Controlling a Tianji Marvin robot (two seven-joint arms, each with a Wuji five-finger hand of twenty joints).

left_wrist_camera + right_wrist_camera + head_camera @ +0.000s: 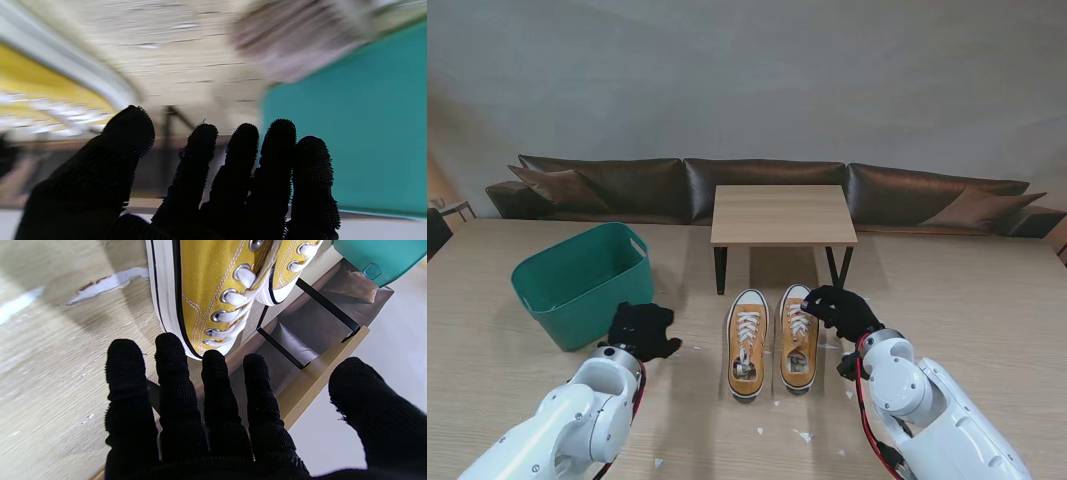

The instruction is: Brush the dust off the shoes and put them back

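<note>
Two yellow sneakers stand side by side at the centre of the bench (987, 290), toes pointing to 12 o'clock toward a small wooden stand (784, 215): the left shoe (747, 342) and the right shoe (799, 336), close but apart. The right robot hand (840, 310) sits at 3 o'clock of the right shoe, its black fingertips at the toe and laces; the stand's view cannot settle whether they touch. The right wrist view shows more: the fingers (171, 350) are spread and hold nothing, two tips just beside the white rubber toe edge of the right shoe (213, 283), and a torn white scrap (110, 283) lies on the wood nearby. The left robot hand (641, 331) hovers at 9 o'clock of the left shoe, well apart from it, near a green tub (577, 285) at 10 o'clock. Its wrist view is motion-blurred, yet the fingers (200, 146) stand extended and empty, with the tub wall (367, 116) close beside them. White flecks (802, 435) dot the bench at 6 o'clock of the shoes
</note>
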